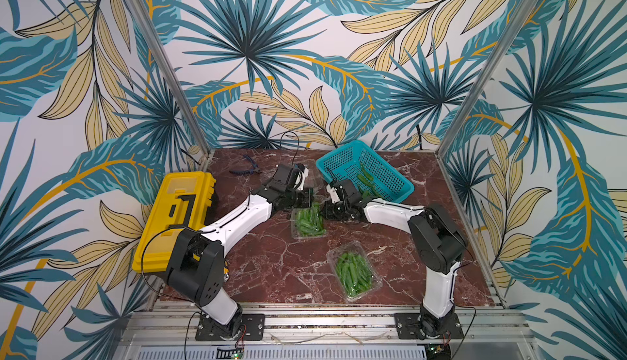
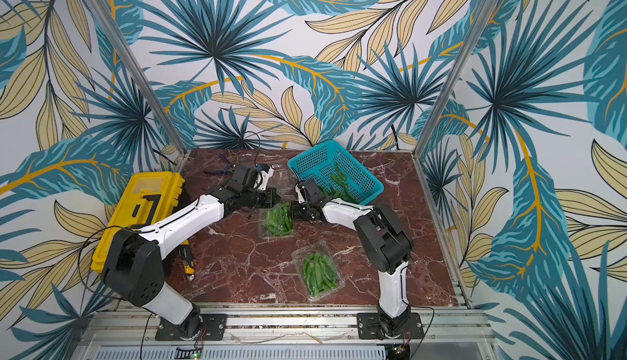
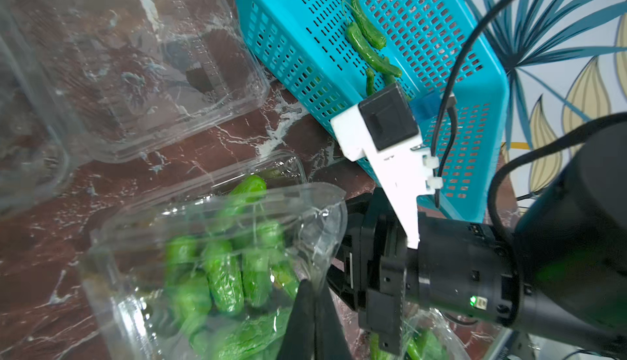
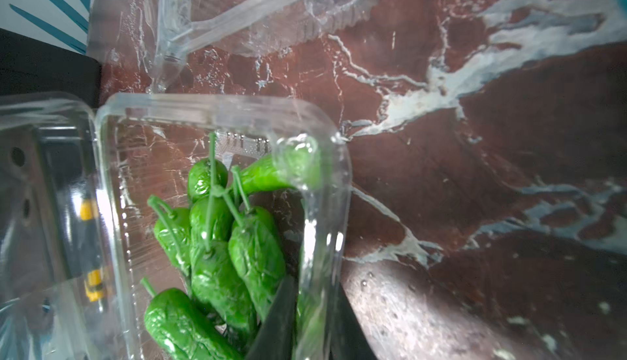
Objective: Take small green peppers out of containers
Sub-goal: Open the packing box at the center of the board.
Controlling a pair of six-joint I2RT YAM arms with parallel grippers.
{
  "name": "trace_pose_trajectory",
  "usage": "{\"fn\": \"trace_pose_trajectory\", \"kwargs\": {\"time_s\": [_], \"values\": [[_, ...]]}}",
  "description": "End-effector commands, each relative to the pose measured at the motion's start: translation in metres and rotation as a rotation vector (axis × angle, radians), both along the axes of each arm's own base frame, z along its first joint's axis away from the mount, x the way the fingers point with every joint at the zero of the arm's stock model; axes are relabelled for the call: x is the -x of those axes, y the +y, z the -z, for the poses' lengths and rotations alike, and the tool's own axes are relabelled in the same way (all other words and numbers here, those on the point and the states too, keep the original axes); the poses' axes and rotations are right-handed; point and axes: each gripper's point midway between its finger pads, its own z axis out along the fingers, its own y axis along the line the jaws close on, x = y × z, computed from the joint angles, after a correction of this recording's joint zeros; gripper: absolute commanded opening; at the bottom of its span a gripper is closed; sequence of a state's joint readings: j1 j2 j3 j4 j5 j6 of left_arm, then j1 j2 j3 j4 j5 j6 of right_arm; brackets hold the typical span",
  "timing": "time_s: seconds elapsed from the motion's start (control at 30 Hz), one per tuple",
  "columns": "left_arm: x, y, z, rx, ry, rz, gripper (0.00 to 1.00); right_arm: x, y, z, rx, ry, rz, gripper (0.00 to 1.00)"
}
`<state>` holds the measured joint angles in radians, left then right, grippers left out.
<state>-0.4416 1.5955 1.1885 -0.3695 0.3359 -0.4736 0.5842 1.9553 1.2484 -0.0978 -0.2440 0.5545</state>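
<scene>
Top views both show the small green peppers (image 1: 308, 221) packed in the middle container (image 1: 299, 236) on the worktop (image 1: 271, 266), their long axes running along the box from front to rear. A second heap fills the front container (image 1: 339, 249), lying lengthwise on a slight diagonal, and a few loose peppers lie in the teal basket (image 1: 339, 161). The left claw (image 1: 307, 199) and right claw (image 1: 327, 211) meet at the middle container's rear end, their fingers too small to read there. Left wrist view: the left claw (image 3: 310, 293) is pressed together on the edge of the raised clear lid, which blurs the glossy peppers beneath. An empty container (image 3: 152, 69) lies beyond, cut off by the frame. Right wrist view: the right claw (image 4: 314, 295) pinches the middle container's side wall, one finger inside and one outside. Wrinkled, bright-green peppers point their thin stems away from the claw, the nearest cut off by the frame.
</scene>
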Motion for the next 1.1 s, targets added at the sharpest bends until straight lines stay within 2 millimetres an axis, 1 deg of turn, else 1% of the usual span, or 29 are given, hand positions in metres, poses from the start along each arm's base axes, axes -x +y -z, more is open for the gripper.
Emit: {"fn": "trace_pose_trajectory", "kwargs": {"time_s": [0.0,0.07,0.1,0.2,0.3,0.37,0.47,0.53,0.63,0.77,0.93,1.07], "values": [[-0.003,-0.004,-0.016,0.139,-0.016,0.007,0.00,-0.001,-0.003,-0.012,0.045,-0.031,-0.013,0.24],[-0.003,-0.004,-0.016,0.171,-0.007,0.007,0.00,-0.002,-0.005,-0.015,0.051,-0.037,-0.010,0.34],[-0.003,-0.003,-0.015,0.185,-0.003,0.006,0.00,-0.003,-0.005,-0.017,0.051,-0.044,-0.006,0.37],[-0.004,-0.001,-0.020,0.213,-0.012,0.005,0.00,-0.005,-0.008,-0.027,0.051,-0.074,0.008,0.44],[-0.004,0.002,-0.029,0.225,-0.038,0.007,0.03,-0.008,-0.012,-0.038,0.057,-0.105,0.024,0.47],[-0.003,0.004,-0.035,0.228,-0.056,0.004,0.07,-0.009,-0.015,-0.045,0.062,-0.126,0.036,0.48],[-0.003,0.012,-0.039,0.228,-0.072,-0.016,0.10,-0.009,-0.018,-0.053,0.064,-0.159,0.048,0.48],[-0.004,0.016,-0.039,0.230,-0.073,-0.027,0.13,-0.009,-0.020,-0.057,0.065,-0.170,0.050,0.48],[-0.004,0.019,-0.036,0.229,-0.066,-0.032,0.13,-0.008,-0.018,-0.059,0.063,-0.178,0.036,0.48],[-0.006,0.019,-0.032,0.238,-0.052,-0.031,0.13,-0.008,-0.020,-0.056,0.082,-0.176,0.040,0.48],[-0.010,0.018,-0.033,0.243,-0.053,-0.036,0.13,-0.007,-0.020,-0.049,0.086,-0.161,0.040,0.49],[-0.013,0.023,-0.033,0.228,-0.061,-0.067,0.24,-0.007,-0.018,-0.050,0.082,-0.165,0.030,0.49]]}}
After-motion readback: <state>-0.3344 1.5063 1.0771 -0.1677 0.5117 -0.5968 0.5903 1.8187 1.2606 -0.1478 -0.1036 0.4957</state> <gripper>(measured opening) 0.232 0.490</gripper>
